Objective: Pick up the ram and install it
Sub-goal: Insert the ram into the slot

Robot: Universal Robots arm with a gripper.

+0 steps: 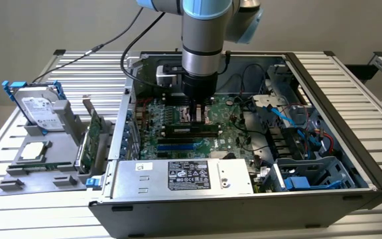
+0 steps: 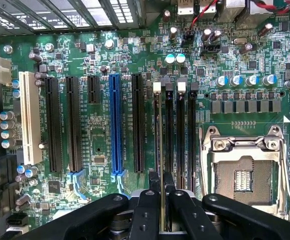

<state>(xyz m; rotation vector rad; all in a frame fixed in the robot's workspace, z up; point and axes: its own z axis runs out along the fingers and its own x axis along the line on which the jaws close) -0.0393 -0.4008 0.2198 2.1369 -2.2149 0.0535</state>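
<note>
Claw [image 2: 161,181] around ram [image 2: 160,140], lengthwise along slots [image 2: 179,140]

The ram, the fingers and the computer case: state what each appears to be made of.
The ram: a thin, rigid circuit board seen edge-on with a pale edge, likely laminate. The fingers: matte black with rounded, moulded-looking edges, probably plastic or coated metal; they grip the ram. The computer case: dull dark-grey sheet metal, judging by its thin folded walls.

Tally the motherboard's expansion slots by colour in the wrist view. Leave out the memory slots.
White slot: 1
Black slots: 4
Blue slot: 1
Total: 6
</note>
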